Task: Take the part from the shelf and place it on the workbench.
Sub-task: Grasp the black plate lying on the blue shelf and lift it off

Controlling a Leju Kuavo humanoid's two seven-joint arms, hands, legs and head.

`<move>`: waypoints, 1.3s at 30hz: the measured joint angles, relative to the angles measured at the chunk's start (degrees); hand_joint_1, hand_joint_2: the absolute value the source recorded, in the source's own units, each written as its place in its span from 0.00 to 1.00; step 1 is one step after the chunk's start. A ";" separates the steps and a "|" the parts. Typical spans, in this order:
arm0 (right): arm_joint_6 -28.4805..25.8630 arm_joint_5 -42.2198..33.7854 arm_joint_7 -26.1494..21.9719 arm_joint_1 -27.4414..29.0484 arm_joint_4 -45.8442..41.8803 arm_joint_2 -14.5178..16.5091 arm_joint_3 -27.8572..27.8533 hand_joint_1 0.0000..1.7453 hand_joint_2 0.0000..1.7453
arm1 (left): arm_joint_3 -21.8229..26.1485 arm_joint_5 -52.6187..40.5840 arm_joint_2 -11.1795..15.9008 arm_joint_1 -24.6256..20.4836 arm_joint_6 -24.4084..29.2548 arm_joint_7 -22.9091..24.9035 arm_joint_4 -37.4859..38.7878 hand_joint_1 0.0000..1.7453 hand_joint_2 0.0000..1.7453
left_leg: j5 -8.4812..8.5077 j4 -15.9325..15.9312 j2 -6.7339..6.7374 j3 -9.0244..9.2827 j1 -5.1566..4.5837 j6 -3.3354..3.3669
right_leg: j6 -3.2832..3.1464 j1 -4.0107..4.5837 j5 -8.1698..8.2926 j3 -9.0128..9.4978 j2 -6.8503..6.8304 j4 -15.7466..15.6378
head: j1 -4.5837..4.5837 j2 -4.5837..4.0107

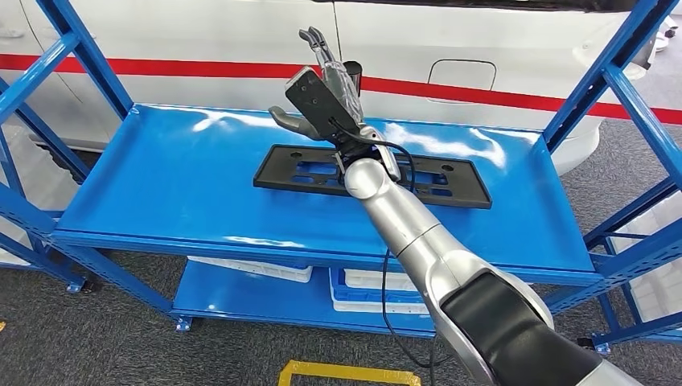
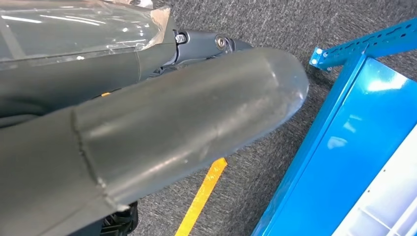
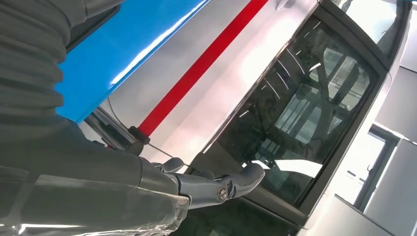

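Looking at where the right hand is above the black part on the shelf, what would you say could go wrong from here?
The right hand is raised, fingers apart and empty, above the flat black part. The part lies flush on the blue shelf, so fingers may fail to get under its edge and just push it. The forearm crosses over the part, so lowering might press on it.

Part (image 1: 310, 170): flat black rectangular plastic plate with cut-out slots and small holes, lying flat on the blue shelf (image 1: 161, 185), lengthwise along it, about midway between its rear edge and its front.
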 joint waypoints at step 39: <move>-0.61 35.87 6.94 16.75 -2.82 -0.19 14.94 0.00 1.00 | 0.11 0.99 -0.06 -0.09 1.00 2.55 0.00 0.00 0.00 | -0.15 -0.01 0.07 0.20 0.26 -0.29 | -0.21 0.21 -0.12 0.15 0.09 0.04 | 0.00 0.00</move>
